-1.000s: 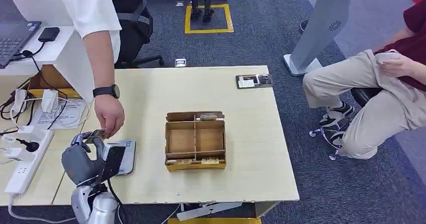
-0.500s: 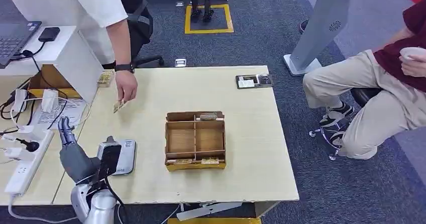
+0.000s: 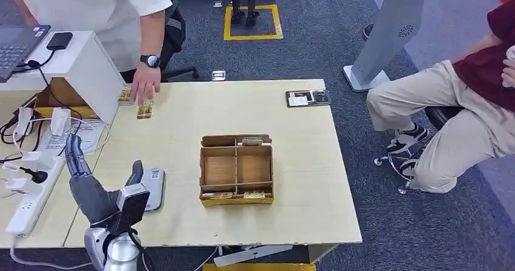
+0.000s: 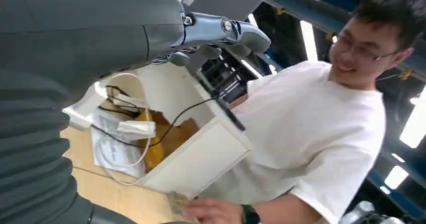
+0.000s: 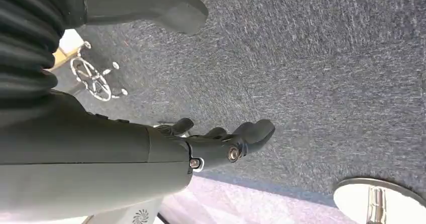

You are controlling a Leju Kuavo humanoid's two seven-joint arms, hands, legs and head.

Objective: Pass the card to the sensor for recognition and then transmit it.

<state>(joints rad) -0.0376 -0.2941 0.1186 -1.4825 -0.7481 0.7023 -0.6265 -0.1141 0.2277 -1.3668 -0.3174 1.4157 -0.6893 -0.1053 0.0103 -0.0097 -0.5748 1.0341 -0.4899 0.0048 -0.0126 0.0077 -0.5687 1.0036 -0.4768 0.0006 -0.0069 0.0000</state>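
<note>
Left hand (image 3: 85, 180) raised beside the sensor (image 3: 150, 188), fingers spread and empty; right hand (image 5: 221, 143) likewise empty

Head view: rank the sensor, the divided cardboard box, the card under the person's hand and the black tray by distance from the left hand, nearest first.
1. Sensor, right beside the left hand.
2. Card, far left edge.
3. Divided cardboard box, table centre; close to the card's distance.
4. Black tray, far right corner.

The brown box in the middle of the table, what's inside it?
The brown box is split into sections. Small cards lie in the far strip and the near strip. The two big middle sections look empty. Anything tucked under its walls can't be seen.
</note>
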